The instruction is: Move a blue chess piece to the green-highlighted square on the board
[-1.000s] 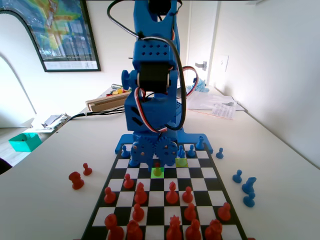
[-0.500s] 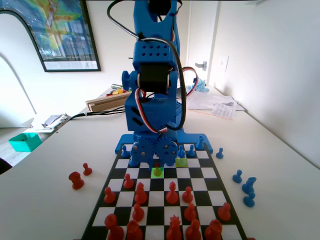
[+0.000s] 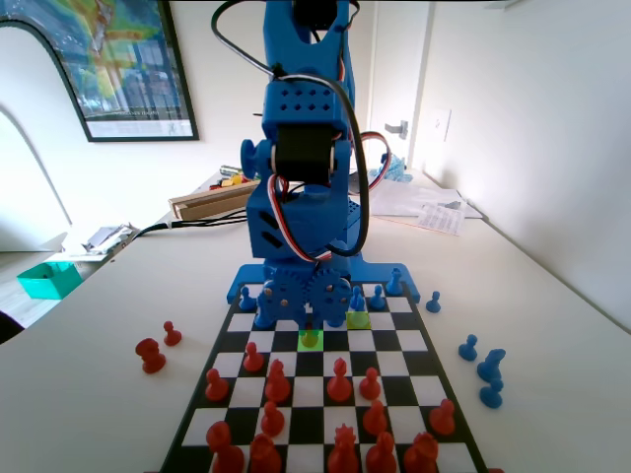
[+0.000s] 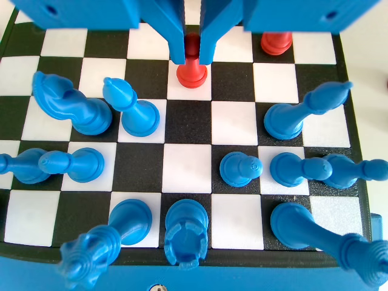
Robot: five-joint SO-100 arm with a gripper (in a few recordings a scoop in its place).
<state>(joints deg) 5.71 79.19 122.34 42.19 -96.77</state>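
My gripper (image 4: 191,57) is low over the board (image 4: 188,121), its two jaws close on either side of the head of a red pawn (image 4: 191,71). In the fixed view the gripper (image 3: 310,321) hangs right over the green-highlighted square (image 3: 311,342), and that red pawn stands on this square. Several blue pawns, one of them (image 4: 240,168), stand in the rows nearer the arm, apart from the jaws. One blue pawn (image 3: 357,299) stands just behind the duller olive square (image 3: 358,319).
Taller blue pieces (image 4: 130,109) (image 4: 291,118) flank the gripper on both sides in the wrist view. Red pieces (image 3: 339,379) fill the near rows of the fixed view. Captured red pieces (image 3: 151,355) lie left of the board, blue ones (image 3: 488,367) to its right.
The gripper's jaws have closed on the red pawn. Nothing else has moved.
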